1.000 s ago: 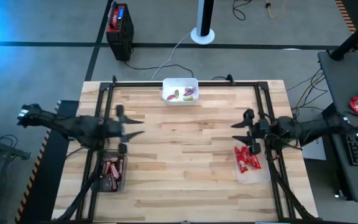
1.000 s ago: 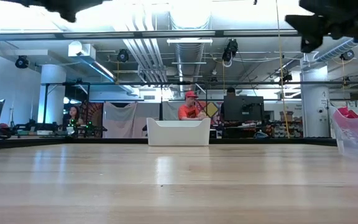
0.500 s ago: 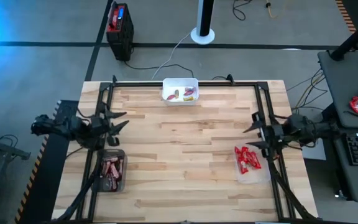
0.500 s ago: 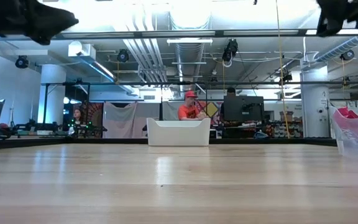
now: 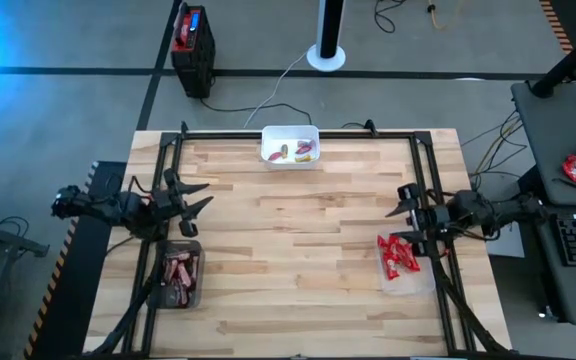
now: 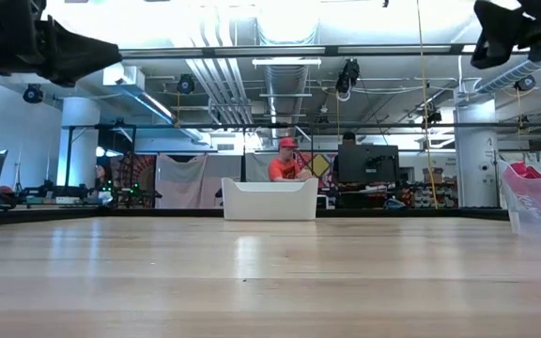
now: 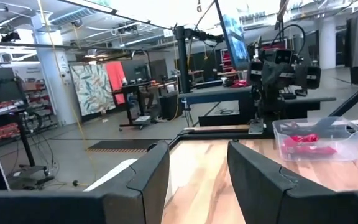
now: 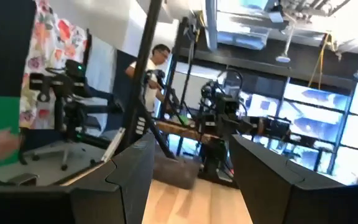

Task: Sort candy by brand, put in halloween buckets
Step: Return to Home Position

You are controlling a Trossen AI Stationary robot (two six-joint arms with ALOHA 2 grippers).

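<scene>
High view: both arms hang over the bench (image 5: 298, 250). Left gripper (image 5: 186, 196) and right gripper (image 5: 406, 214) are part open, empty. White bin (image 5: 266, 138) holds mixed candy (image 5: 294, 151). Grey bin (image 5: 199, 280), near-left of it, has brown bars (image 5: 179, 272). Clear bin (image 5: 415, 287), near-right, has red bars (image 5: 398, 256).

Risk: the right gripper sits beside the clear bin, so a low swing could tip it.

Low view: white bin centre, no gripper near it.

Wrist views: fingers (image 7: 138, 183) apart, nothing held.

Left gripper (image 5: 198, 197) at middle left, right gripper (image 5: 398, 214) at middle right; both raised, fingers spread apart.
</scene>
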